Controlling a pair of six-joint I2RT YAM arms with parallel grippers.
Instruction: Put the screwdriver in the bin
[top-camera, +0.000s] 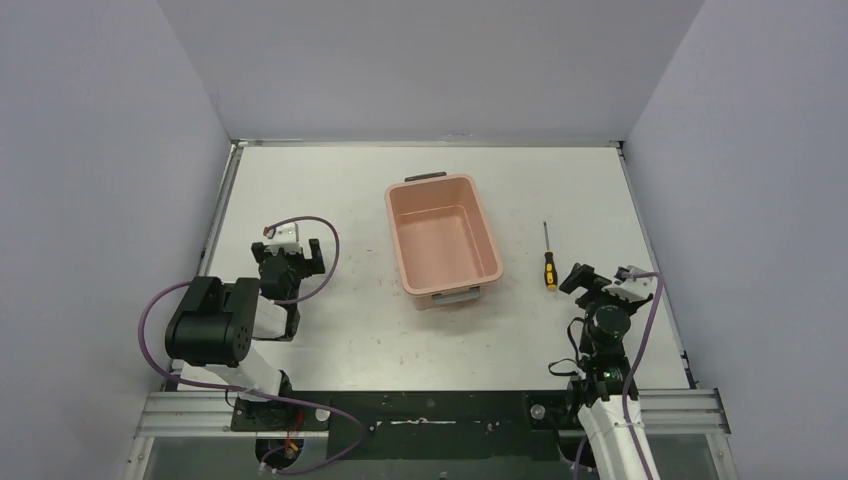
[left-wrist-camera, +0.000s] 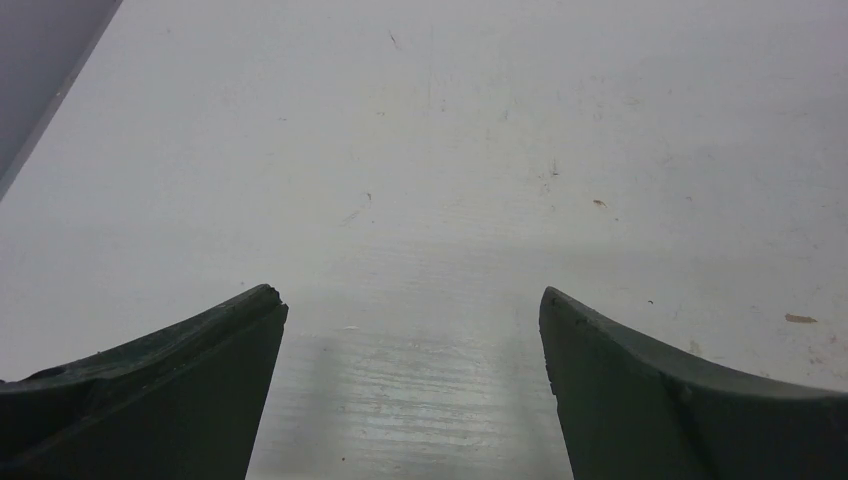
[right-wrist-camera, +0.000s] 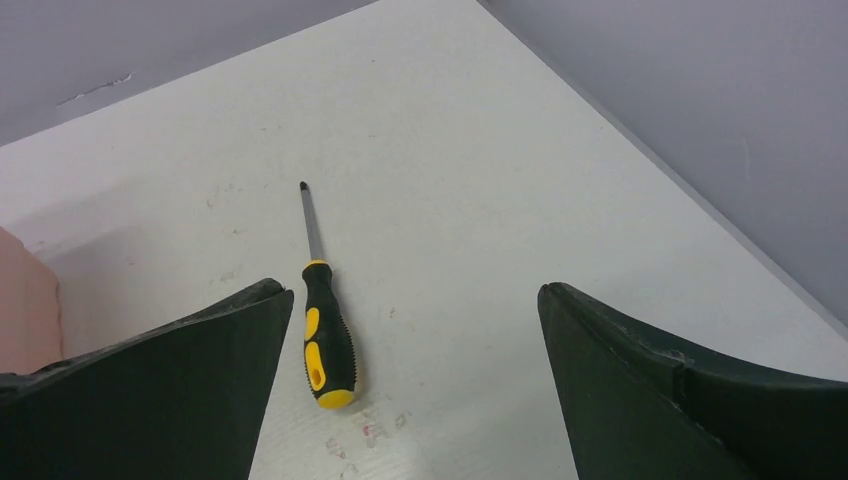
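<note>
The screwdriver (top-camera: 548, 262) lies flat on the table (top-camera: 300, 180), to the right of the bin (top-camera: 440, 240) and apart from it. Its thin shaft points toward the far wall and its black-and-yellow handle faces the arms' bases, which leaves the thick end as the handy part to grasp. The bin sits open and empty near the table's middle, its long side running alongside the tool, so the carry looks like a short sideways one. The right gripper (top-camera: 603, 277) hangs just beside the handle on its near right, jaws spread as wide as they go and holding nothing. In the right wrist view the screwdriver (right-wrist-camera: 318, 292) lies close by the bin-side finger rather than centred in the gap of the right gripper (right-wrist-camera: 408, 290), so the hand probably needs to shift toward the bin before closing. The left gripper (top-camera: 290, 250) waits well off on the bin's other side, also open and empty over bare table.
</note>
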